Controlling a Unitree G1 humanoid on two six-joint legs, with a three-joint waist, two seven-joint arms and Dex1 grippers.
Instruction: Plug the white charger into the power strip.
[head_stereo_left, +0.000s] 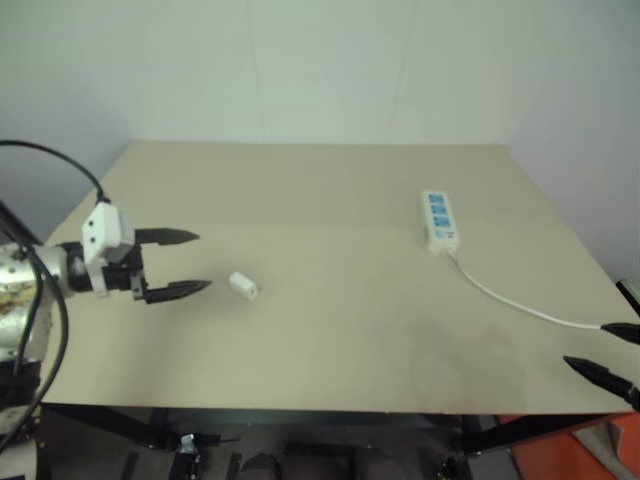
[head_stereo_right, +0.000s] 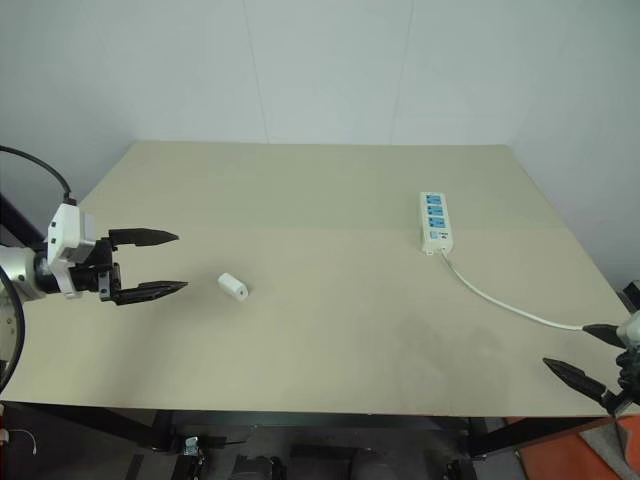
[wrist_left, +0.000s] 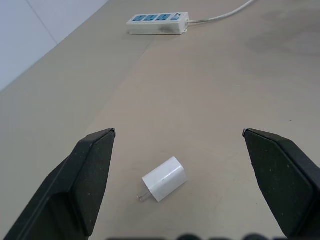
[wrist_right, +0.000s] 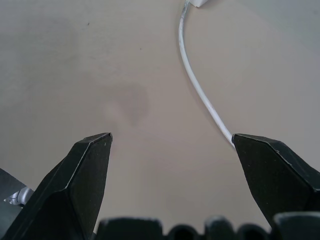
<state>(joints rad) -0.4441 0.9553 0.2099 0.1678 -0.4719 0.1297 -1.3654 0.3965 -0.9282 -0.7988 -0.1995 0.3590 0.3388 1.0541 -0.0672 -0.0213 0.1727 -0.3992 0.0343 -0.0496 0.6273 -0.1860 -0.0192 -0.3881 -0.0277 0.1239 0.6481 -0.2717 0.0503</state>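
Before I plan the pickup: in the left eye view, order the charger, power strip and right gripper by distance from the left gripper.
1. Charger, just right of the left gripper.
2. Power strip, far right side.
3. Right gripper, table's near right corner.

right hand (head_stereo_right: 592, 356): cut by pic's right edge in head views; just two black fingertips + a bit of wrist show, rest out of frame.
cord (head_stereo_left: 515, 303): far end runs out at right edge near right hand; where it ends can't be told. In right wrist view it passes behind one finger (wrist_right: 272, 170).
power strip (head_stereo_left: 439, 220): socket faces too small to read in head views; in right wrist view only a corner at the top edge.
white charger (wrist_left: 164, 178): prongs tiny, partly hidden under block.
left hand (head_stereo_left: 180, 263): arm cut by left edge.
tabletop (head_stereo_left: 330, 200): near edge's underside dark, unclear.
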